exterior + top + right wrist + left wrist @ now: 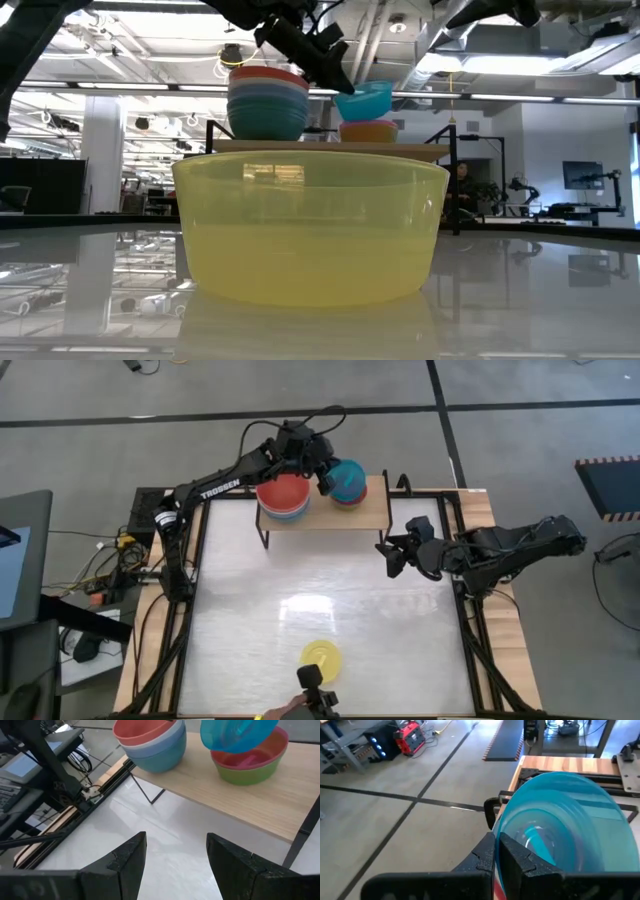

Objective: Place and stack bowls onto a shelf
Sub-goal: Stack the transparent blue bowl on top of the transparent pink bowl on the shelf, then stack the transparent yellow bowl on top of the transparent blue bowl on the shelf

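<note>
Taking the shelf (322,512) as the landmark and going from left to right: on its left part stands a stack of bowls (283,497) with the red bowl (145,731) on top and blue ones below it. Just right of this stack, over the middle of the shelf, the left gripper (325,478) has its fingers clenched on the rim of the cyan bowl (364,99), which hangs tilted in the air and does not rest on anything yet. Directly under it stands a second, shorter stack, a pink bowl (260,751) nested inside a lime green bowl (250,772). The right end of the shelf top is bare. Past the right end of the shelf, a little in front of it, the right gripper (397,555) waits above the table with its fingers released and nothing between them. Well in front of the shelf, near the front edge of the table, the yellow bowl (321,655) is not yet picked up. I judge that the step in hand is stacking the cyan bowl on the pink one. The next move calls for opening the fingers now and letting the tilted bowl fall onto the pink bowl. After that, the yellow bowl seems to be the last one to bring.
</note>
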